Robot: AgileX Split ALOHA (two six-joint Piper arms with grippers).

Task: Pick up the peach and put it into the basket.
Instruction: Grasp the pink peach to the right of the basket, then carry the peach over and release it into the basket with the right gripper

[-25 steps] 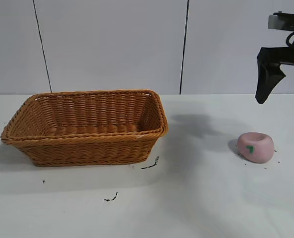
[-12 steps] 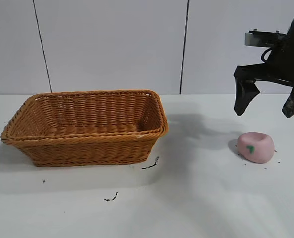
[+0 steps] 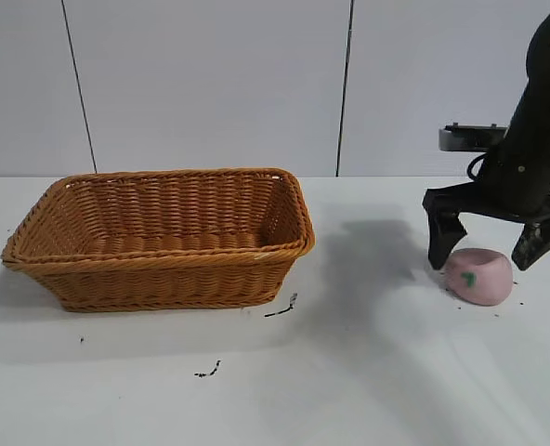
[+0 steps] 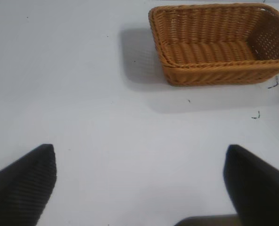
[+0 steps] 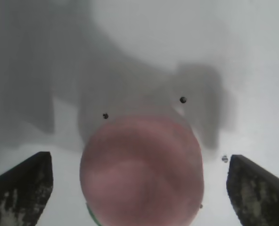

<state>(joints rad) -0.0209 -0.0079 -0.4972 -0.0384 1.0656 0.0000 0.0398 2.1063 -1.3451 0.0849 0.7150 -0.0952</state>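
The pale pink peach with a green leaf mark lies on the white table at the right. My right gripper has its fingers wide open, one on each side of the peach and apart from it. In the right wrist view the peach fills the space between the two dark fingers, with a gap on both sides. The orange-brown wicker basket stands at the left with nothing in it. My left gripper is out of the exterior view; its wrist view shows it open above bare table, with the basket far off.
Small black marks lie on the table in front of the basket. White table surface stretches between basket and peach. A white panelled wall stands behind the table.
My right arm has come down from high at the right edge and moved left, so its open fingers now straddle the peach. Peach and basket have not moved.
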